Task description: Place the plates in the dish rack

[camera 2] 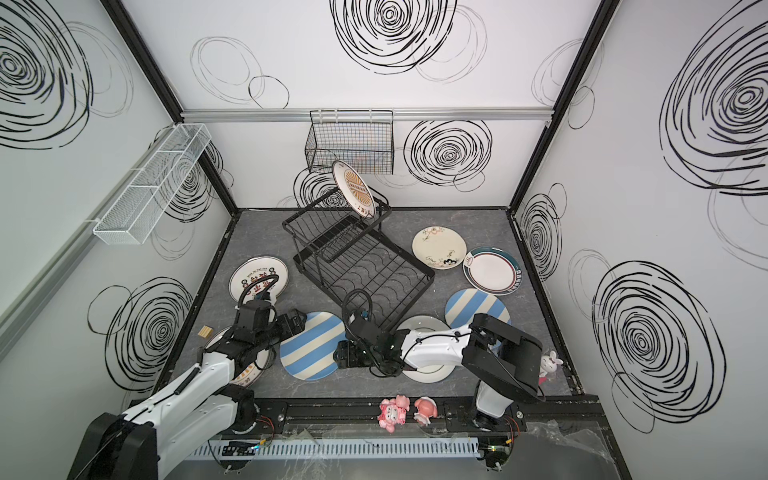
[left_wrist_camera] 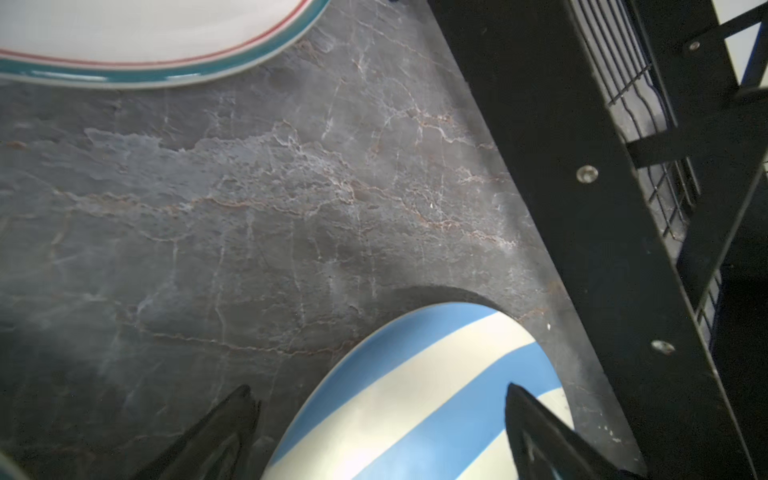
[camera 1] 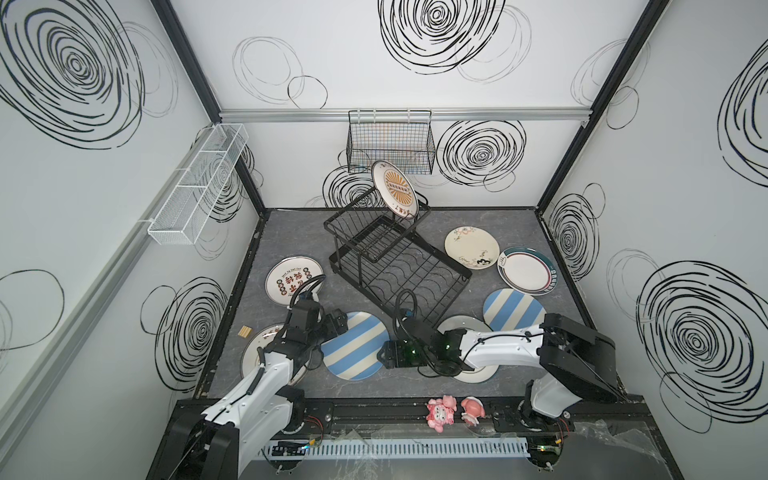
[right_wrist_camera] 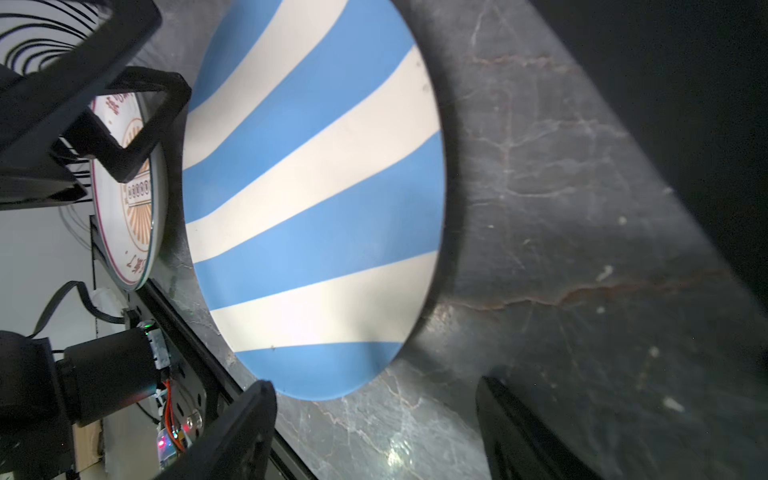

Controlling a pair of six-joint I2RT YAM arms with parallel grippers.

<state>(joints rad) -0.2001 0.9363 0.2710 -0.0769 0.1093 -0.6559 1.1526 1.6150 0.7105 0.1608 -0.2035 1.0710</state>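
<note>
The black dish rack stands mid-table, with an orange sunburst plate upright in its upper basket. A blue-striped plate lies flat in front of it. My left gripper is open, its fingers either side of that plate's rim. My right gripper is open at the plate's opposite edge, empty, with bare table between its fingers. Other plates lie flat: medallion, sunburst under the left arm, drawings, teal rim, striped, white under the right arm.
Two pink figurines sit on the front rail and a white rabbit figurine at the right edge. A small wooden block lies at the left. A black grid basket hangs on the back wall, a white mesh basket on the left wall.
</note>
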